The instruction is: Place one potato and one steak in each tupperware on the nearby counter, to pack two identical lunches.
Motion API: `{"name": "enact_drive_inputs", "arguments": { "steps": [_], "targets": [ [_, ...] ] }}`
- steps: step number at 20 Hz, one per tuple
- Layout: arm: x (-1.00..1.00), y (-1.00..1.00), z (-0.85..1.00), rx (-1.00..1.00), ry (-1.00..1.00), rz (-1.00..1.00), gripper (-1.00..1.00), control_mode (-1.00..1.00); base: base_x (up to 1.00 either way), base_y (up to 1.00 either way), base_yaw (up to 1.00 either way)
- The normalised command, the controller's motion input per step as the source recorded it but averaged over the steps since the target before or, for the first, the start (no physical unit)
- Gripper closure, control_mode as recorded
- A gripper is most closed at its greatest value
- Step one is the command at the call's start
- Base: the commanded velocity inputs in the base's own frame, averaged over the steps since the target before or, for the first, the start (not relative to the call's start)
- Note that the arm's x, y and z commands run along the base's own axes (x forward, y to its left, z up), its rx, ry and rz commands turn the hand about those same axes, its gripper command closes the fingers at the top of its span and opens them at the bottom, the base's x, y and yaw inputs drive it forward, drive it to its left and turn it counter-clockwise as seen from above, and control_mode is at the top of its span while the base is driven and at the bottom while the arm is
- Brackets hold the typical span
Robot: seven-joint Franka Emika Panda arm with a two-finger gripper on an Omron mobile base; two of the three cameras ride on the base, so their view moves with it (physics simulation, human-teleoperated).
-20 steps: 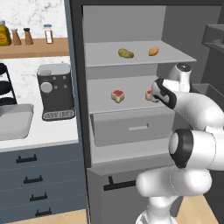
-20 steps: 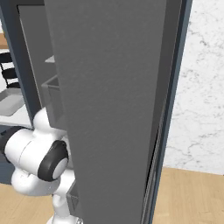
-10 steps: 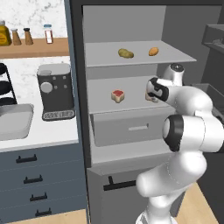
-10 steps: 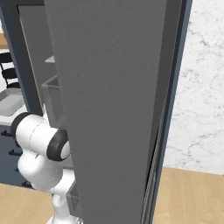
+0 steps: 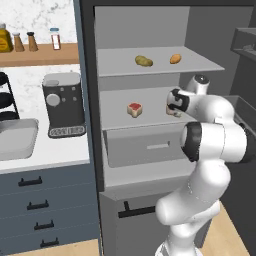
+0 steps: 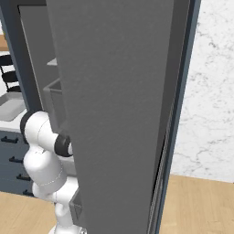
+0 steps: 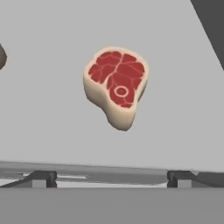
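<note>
The open fridge [image 5: 150, 75] is the landmark here. On its upper shelf [image 5: 155, 62] lie two potatoes: one [image 5: 143, 61] near the middle, the other [image 5: 175, 58] to its right, well apart from it. On the middle shelf [image 5: 135, 102] below lie two steaks. One steak [image 5: 134, 109] rests near the shelf's middle; the second steak [image 5: 173, 111] sits at the right end, mostly hidden behind the robot's hand. Under that shelf is one grey drawer [image 5: 150, 147].

The pincer [image 7: 111, 177] hovers over the second steak [image 7: 116, 85] on the middle shelf, its two dark fingertips [image 7: 41, 177] spread wide and clear of the meat, holding nothing. From the hand view, the steak lies flat, red face up with a pale fat rim.

To the left of the fridge runs the white counter [image 5: 45, 155], carrying one coffee machine [image 5: 62, 104] and one tupperware [image 5: 15, 142]. Above it, the wooden wall shelf [image 5: 40, 52] holds four bottles.

In the right base view, the fridge door [image 6: 114, 114] blocks most of the arm.
</note>
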Motion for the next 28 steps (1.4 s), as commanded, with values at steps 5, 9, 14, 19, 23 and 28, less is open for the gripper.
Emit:
{"name": "enact_drive_inputs", "arguments": {
  "steps": [5,9,14,19,23,28],
  "targets": [
    [0.45,0.0,-0.28,0.0,0.0,0.0,-1.0,-1.0,0.0,0.0,0.0],
    [0.41,-0.03,-0.2,0.0,0.0,0.0,-1.0,-1.0,0.0,0.0,0.0],
    [0.36,-0.09,-0.12,0.0,0.0,0.0,-1.0,-1.0,0.0,0.0,0.0],
    [0.46,-0.2,-0.21,0.0,0.0,0.0,-1.0,-1.0,0.0,0.0,0.0],
    [0.35,-0.08,-0.17,0.0,0.0,0.0,-1.0,-1.0,0.0,0.0,0.0],
    [0.03,0.15,-0.23,0.0,-0.05,0.0,1.0,-1.0,0.0,0.0,0.0]
  ]
}}
